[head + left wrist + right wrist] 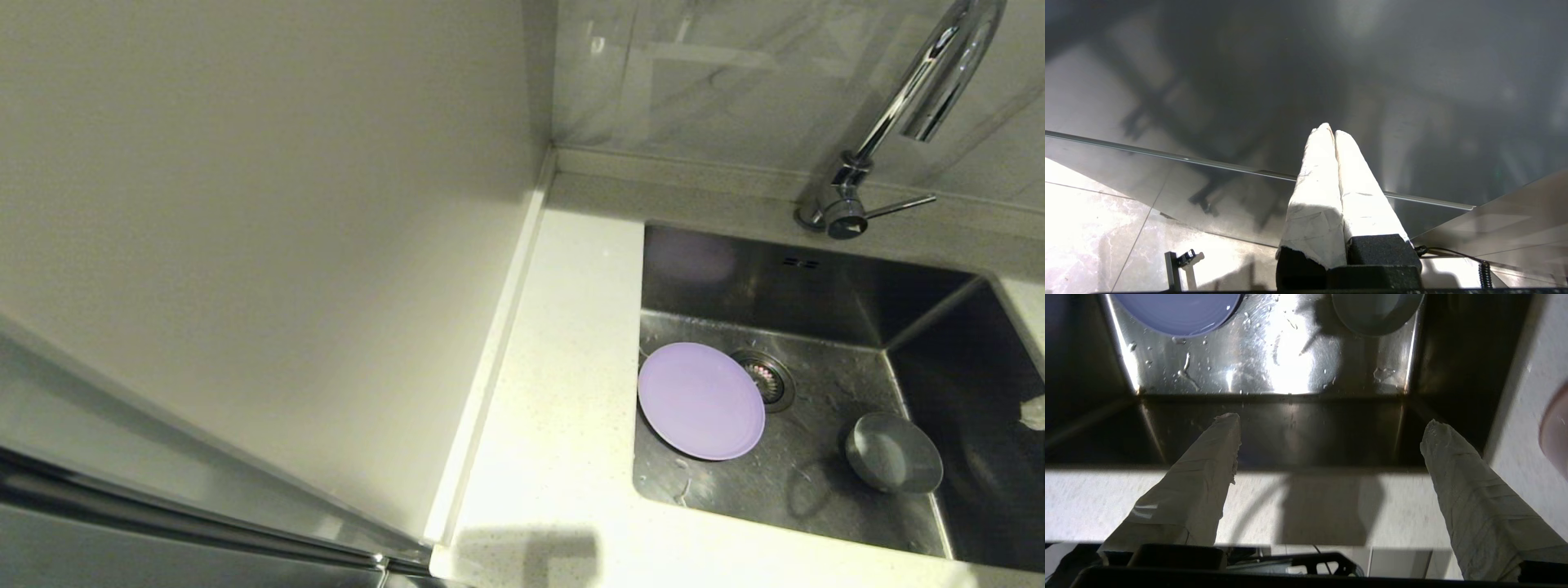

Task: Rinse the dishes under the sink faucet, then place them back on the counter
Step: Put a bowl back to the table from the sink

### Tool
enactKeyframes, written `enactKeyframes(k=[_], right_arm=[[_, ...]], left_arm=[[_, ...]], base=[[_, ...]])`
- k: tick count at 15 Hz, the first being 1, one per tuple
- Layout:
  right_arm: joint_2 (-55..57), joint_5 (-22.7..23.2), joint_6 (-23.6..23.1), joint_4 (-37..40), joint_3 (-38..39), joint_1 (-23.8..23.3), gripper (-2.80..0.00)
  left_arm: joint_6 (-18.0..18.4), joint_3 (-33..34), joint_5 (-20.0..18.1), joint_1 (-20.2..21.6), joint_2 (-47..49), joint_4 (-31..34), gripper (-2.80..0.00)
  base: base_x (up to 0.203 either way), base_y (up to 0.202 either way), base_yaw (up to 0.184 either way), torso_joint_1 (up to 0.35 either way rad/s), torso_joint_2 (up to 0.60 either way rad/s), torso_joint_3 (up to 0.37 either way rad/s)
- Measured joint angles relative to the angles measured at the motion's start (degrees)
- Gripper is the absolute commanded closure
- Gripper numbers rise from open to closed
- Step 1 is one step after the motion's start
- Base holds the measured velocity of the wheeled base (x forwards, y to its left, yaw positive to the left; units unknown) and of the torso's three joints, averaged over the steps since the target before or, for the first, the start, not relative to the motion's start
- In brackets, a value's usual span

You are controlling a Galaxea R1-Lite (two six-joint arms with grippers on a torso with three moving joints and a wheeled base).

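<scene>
1. The right gripper has its fingers spread wide and empty, hanging above the near edge of the sink.
2. Ahead of those fingers, on the wet sink floor, lie the plate and the blue-grey bowl, well apart from each other.
3. Off to one side of the fingers, a pink bowl sits on the white surface; only its edge shows.
4. The faucet rises beyond the sink, with no water visibly running.
5. The left gripper is parked away from the sink, its fingers pressed together and holding nothing.
6. Risk: the plate lies flat on slick steel, so the fingers may slide off its thin rim; a wet bowl could slip mid-lift.
</scene>
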Motion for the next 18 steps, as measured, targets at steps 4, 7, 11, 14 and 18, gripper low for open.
enactKeyframes(k=[4, 7, 11, 14, 18], right_arm=[[14.2, 0.4, 0.2, -12.2, -1.2, 0.0, -2.8], [23.8, 0.4, 0.0, -23.4, -0.4, 0.0, -2.8], [33.9, 1.8, -0.8, -32.1, 0.2, 0.1, -2.8], [39.1, 2.4, -2.7, -35.0, 0.5, 1.5, -2.8], [41.8, 2.5, -3.3, -35.2, 1.6, 5.8, -2.8]], left_arm=[[0.0, 0.0, 0.0, 0.0, 0.0, 0.0, 0.0], [0.0, 0.0, 0.0, 0.0, 0.0, 0.0, 0.0], [0.0, 0.0, 0.0, 0.0, 0.0, 0.0, 0.0], [0.0, 0.0, 0.0, 0.0, 0.0, 0.0, 0.0], [0.1, 0.0, 0.0, 0.0, 0.0, 0.0, 0.0]], base=[[0.0, 0.0, 0.0, 0.0, 0.0, 0.0], [0.0, 0.0, 0.0, 0.0, 0.0, 0.0], [0.0, 0.0, 0.0, 0.0, 0.0, 0.0], [0.0, 0.0, 0.0, 0.0, 0.0, 0.0], [0.0, 0.0, 0.0, 0.0, 0.0, 0.0]])
